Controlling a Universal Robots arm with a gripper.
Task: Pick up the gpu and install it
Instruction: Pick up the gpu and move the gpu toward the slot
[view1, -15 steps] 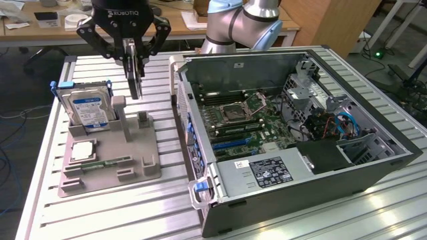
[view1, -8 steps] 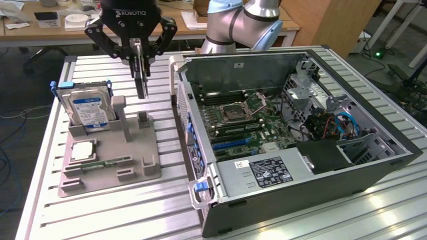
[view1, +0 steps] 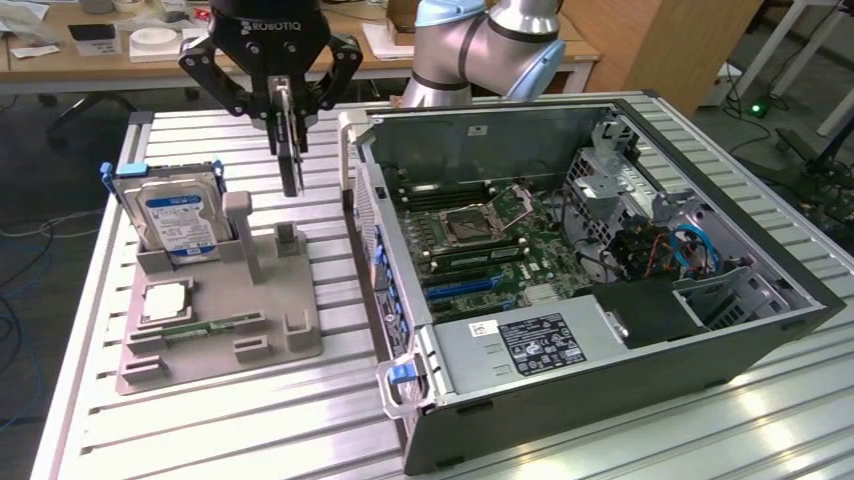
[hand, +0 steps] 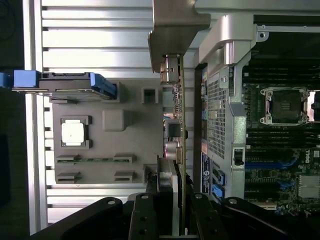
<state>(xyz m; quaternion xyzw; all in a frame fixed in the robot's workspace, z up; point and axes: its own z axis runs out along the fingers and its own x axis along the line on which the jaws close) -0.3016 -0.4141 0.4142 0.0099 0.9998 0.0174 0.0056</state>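
The gpu (view1: 287, 150) is a thin dark card that hangs on edge from my gripper (view1: 283, 100), lifted clear above the grey fixture (view1: 267, 290). My gripper is shut on the card's upper edge. In the wrist view the gpu (hand: 181, 125) appears edge-on between my fingers (hand: 165, 190), with its metal bracket (hand: 175, 30) at the far end. It hovers over the gap between the fixture (hand: 130, 145) and the open computer case (view1: 587, 250). The case's motherboard (view1: 467, 230) lies exposed to the exterior view's right of the card.
On the fixture a silver hard drive (view1: 174, 220) stands upright, with a processor chip (view1: 167, 300) and a green memory stick (view1: 214, 325) beside it. The case wall (view1: 367, 200) rises close to the card. A power supply (view1: 534, 335) sits at the case's near end.
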